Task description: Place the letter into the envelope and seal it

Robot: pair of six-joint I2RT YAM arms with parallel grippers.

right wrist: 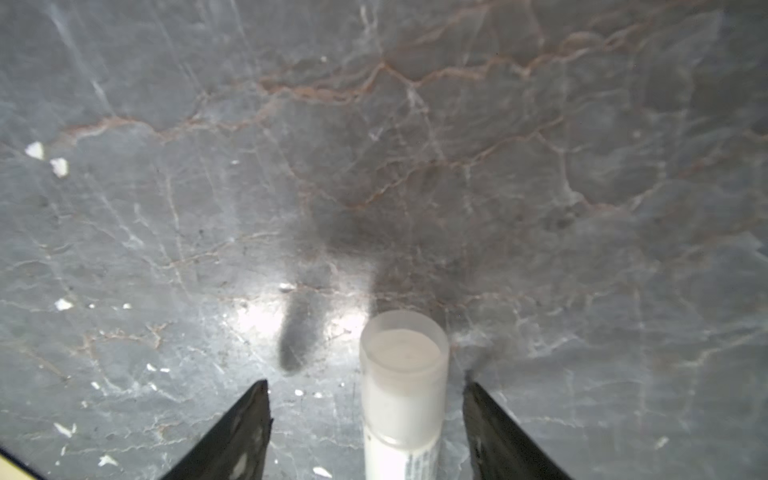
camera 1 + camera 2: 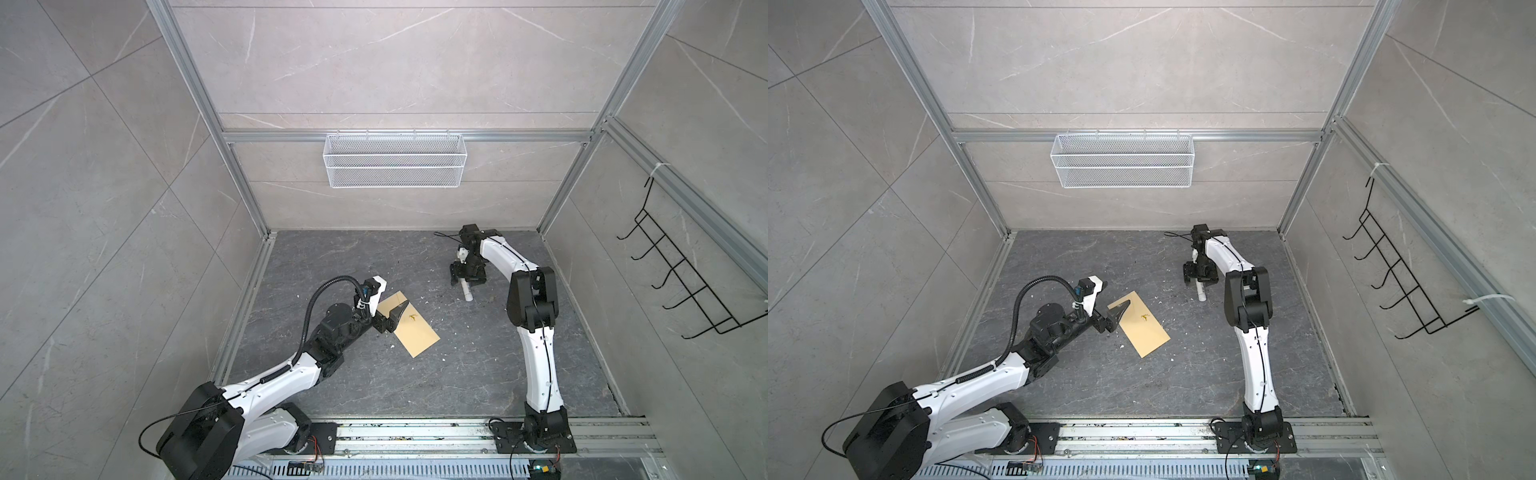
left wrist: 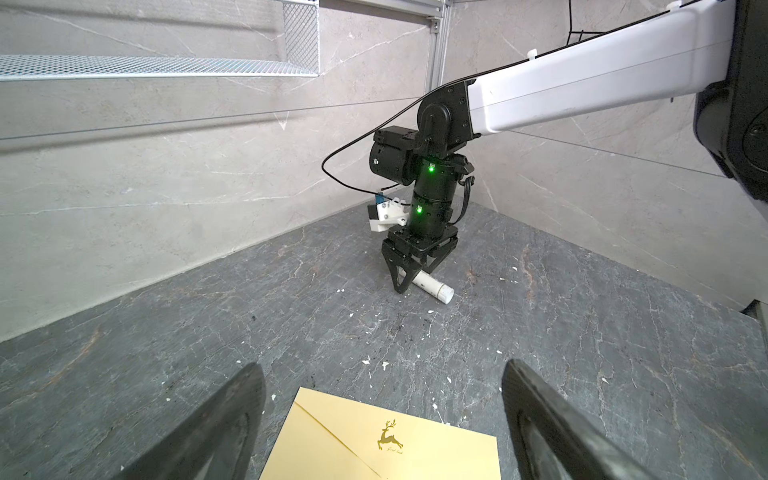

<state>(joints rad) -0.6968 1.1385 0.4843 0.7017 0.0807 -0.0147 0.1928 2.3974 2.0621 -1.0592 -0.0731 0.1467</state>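
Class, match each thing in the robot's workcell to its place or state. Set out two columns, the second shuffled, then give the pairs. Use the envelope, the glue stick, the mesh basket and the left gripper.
Column 1
1. envelope
2. glue stick
3. mesh basket
4. left gripper

Column 2
A. white, hung on the back wall
B. open, poised over one end of the yellow paper
C. yellow, flat on the dark table
D. lying between the open fingers of the right gripper

Pairs: 1-C, 2-D, 3-A, 4-B
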